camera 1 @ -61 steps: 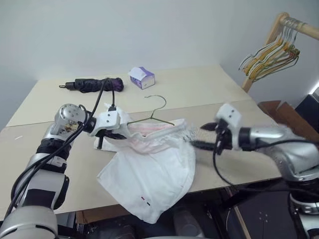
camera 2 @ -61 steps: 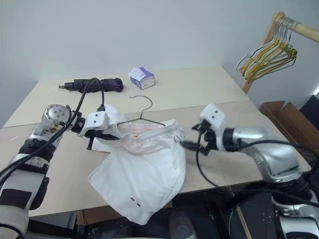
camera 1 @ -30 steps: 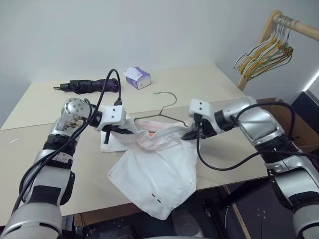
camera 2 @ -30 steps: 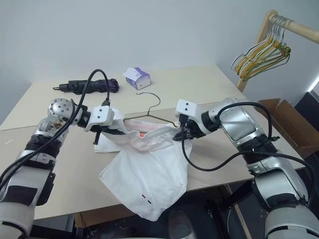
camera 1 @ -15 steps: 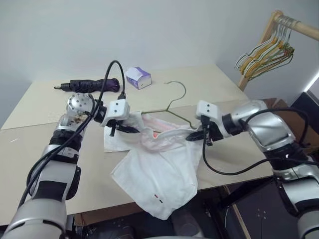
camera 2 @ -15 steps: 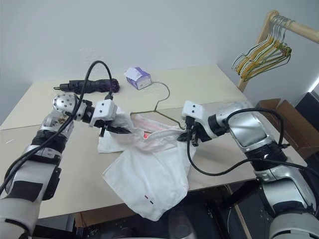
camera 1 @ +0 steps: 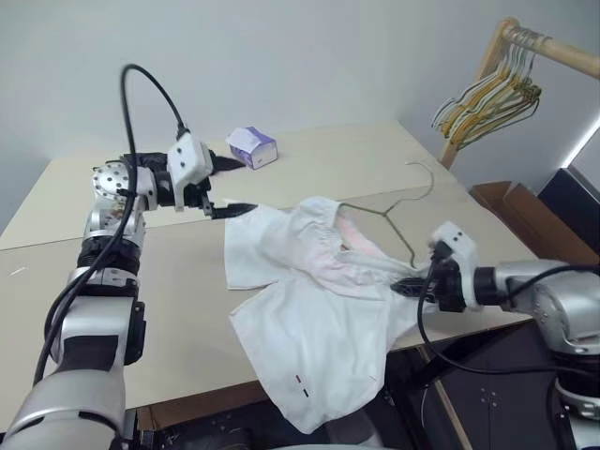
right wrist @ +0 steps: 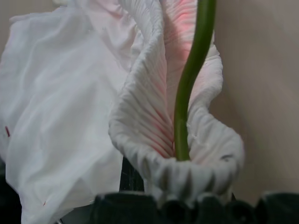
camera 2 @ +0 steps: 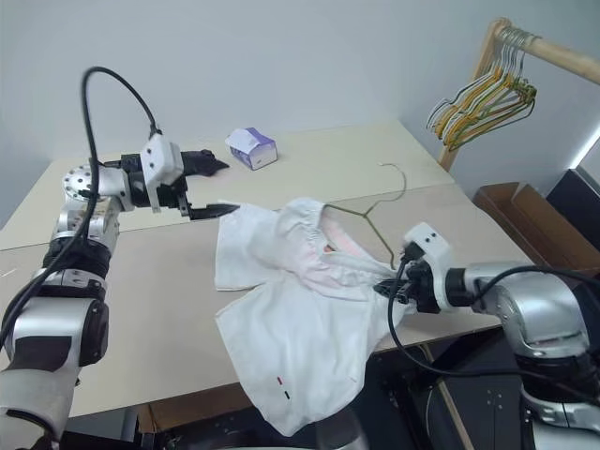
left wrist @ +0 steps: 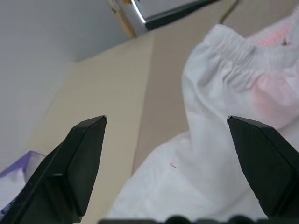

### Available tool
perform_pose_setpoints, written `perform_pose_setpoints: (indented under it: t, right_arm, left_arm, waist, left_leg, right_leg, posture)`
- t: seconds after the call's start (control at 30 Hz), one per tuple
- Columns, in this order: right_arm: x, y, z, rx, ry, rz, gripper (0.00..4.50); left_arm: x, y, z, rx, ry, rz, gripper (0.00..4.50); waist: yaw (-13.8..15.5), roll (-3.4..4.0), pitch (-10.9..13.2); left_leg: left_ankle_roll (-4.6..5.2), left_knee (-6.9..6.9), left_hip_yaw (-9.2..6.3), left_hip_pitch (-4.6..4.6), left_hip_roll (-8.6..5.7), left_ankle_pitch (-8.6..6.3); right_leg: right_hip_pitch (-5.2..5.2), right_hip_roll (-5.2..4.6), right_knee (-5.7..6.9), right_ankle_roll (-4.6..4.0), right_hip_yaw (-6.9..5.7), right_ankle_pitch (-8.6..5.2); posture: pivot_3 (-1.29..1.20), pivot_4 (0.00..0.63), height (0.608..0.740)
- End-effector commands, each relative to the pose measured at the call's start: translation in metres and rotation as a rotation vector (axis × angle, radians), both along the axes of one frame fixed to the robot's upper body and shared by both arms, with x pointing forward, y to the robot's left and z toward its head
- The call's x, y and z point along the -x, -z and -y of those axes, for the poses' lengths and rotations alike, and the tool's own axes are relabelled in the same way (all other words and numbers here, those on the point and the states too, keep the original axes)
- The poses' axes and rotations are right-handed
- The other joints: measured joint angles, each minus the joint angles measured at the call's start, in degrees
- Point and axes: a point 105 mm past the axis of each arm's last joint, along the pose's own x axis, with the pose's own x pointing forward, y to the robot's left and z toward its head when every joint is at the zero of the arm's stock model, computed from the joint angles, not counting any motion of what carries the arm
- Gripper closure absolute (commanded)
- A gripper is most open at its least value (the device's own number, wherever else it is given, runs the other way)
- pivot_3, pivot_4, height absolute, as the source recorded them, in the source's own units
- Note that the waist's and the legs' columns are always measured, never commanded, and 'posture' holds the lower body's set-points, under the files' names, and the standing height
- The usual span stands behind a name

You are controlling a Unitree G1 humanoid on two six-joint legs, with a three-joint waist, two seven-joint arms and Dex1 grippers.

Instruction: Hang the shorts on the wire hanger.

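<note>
1. Since a second ago, our left pincer [camera 1: 228, 187] has let go of the shorts [camera 1: 319, 309] and lifted clear, its fingers now spread wide with nothing between them; our right pincer [camera 1: 410, 286] has drawn away to the right, pulling cloth and wire with it.
2. We see the right pincer pinched shut on the gathered waistband, and the wire hanger [camera 1: 380, 217] runs into that same pinch, so it seems to hold both together.
3. From the right pincer the hanger's long axis rises up and away, its hook standing above the counter [camera 2: 319, 164] on the far side; part of the wire is buried inside the waistband.
4. From the left pincer the shorts lie to the right and below, the nearest bunched corner just beside its fingertips but apart from them.
5. We judge the left pincer is the free one and nearer the loose side of the waistband, so the coming move likely turns on reaching right and down to that edge.
6. Much of the shorts drapes over the counter's near edge.
</note>
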Motion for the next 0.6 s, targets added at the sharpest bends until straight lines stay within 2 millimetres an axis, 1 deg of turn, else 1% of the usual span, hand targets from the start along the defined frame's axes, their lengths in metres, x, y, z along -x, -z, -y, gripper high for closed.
perform_pose_setpoints:
  t: [0.03, 0.07, 0.13, 0.2, 0.27, 0.37, 0.43, 0.5, 0.6]
  right_arm:
    - [-0.007, -0.012, 0.042, 0.064, 0.315, 0.058, 4.5]
    - [-0.009, -0.013, 0.052, 0.076, 0.394, 0.065, 4.5]
    - [-0.014, -0.02, 0.07, 0.051, 0.53, 0.071, 4.5]
    - [-0.019, -0.028, 0.089, 0.036, 0.658, 0.083, 4.5]
    - [-0.023, -0.035, 0.107, 0.054, 0.766, 0.095, 4.5]
    - [-0.026, -0.049, 0.131, 0.058, 0.89, 0.099, 4.5]
    - [-0.028, -0.06, 0.147, 0.062, 0.969, 0.095, 4.5]
    - [-0.03, -0.071, 0.16, 0.07, 1.034, 0.099, 4.5]
    - [-0.033, -0.086, 0.173, 0.077, 1.1, 0.116, 4.5]
  left_arm:
    - [0.022, -0.039, 0.018, 0.234, 0.083, 0.002, 0.02]
    - [0.031, -0.047, 0.025, 0.308, 0.108, -0.024, 0.02]
    - [0.047, -0.055, 0.038, 0.418, 0.151, -0.078, 0.02]
    - [0.062, -0.057, 0.05, 0.467, 0.189, -0.113, 0.02]
    - [0.072, -0.057, 0.057, 0.481, 0.212, -0.131, 0.02]
    - [0.083, -0.059, 0.062, 0.505, 0.243, -0.171, 0.02]
    - [0.089, -0.058, 0.064, 0.491, 0.268, -0.175, 0.02]
    - [0.093, -0.057, 0.064, 0.473, 0.275, -0.163, 0.02]
    - [0.094, -0.061, 0.063, 0.48, 0.276, -0.155, 0.02]
  waist:
    - [0.1, 0.01, 0.0]
    - [0.1, 0.01, 0.0]
    - [0.2, 0.02, 0.0]
    - [0.0, 0.1, -0.1]
    - [-0.2, 0.19, -0.1]
    - [-0.4, 0.23, -0.1]
    - [-0.5, 0.25, -0.2]
    - [-0.7, 0.26, -0.2]
    - [-1.1, 0.26, -0.2]
  left_leg:
    - [0.0, 0.01, 0.0, -0.01, 0.0, 0.0]
    - [0.0, 0.01, 0.0, 0.0, 0.01, 0.0]
    - [0.01, 0.03, 0.0, -0.02, 0.0, -0.01]
    - [0.01, 0.09, 0.02, -0.01, -0.01, -0.01]
    - [0.01, 0.08, 0.06, 0.06, -0.01, -0.01]
    - [0.03, 0.02, 0.11, 0.17, 0.0, -0.02]
    - [0.05, 0.03, 0.2, 0.23, -0.01, -0.03]
    - [0.11, 0.02, 0.28, 0.4, 0.0, -0.07]
    - [0.15, -0.01, 0.28, 0.52, 0.02, -0.09]
  right_leg:
    - [0.0, 0.0, 0.0, 0.0, 0.0, 0.0]
    - [0.0, 0.0, 0.0, 0.0, 0.01, 0.0]
    - [-0.01, -0.01, 0.03, 0.0, 0.04, 0.0]
    - [-0.01, -0.01, 0.1, -0.01, 0.07, 0.0]
    - [0.01, 0.0, 0.12, -0.02, 0.08, -0.01]
    - [0.07, 0.01, 0.12, -0.08, 0.08, -0.04]
    - [0.14, 0.01, 0.08, -0.09, 0.13, -0.04]
    - [0.31, 0.01, 0.02, -0.13, 0.16, -0.07]
    - [0.51, 0.01, -0.1, -0.2, 0.1, -0.11]
  posture:
    - [-0.38, 0.0, 0.74]
    - [-0.39, 0.0, 0.74]
    - [-0.4, 0.0, 0.74]
    - [-0.4, 0.0, 0.74]
    - [-0.41, 0.0, 0.74]
    - [-0.4, 0.0, 0.74]
    - [-0.4, 0.0, 0.74]
    - [-0.4, 0.0, 0.74]
    - [-0.39, 0.0, 0.74]
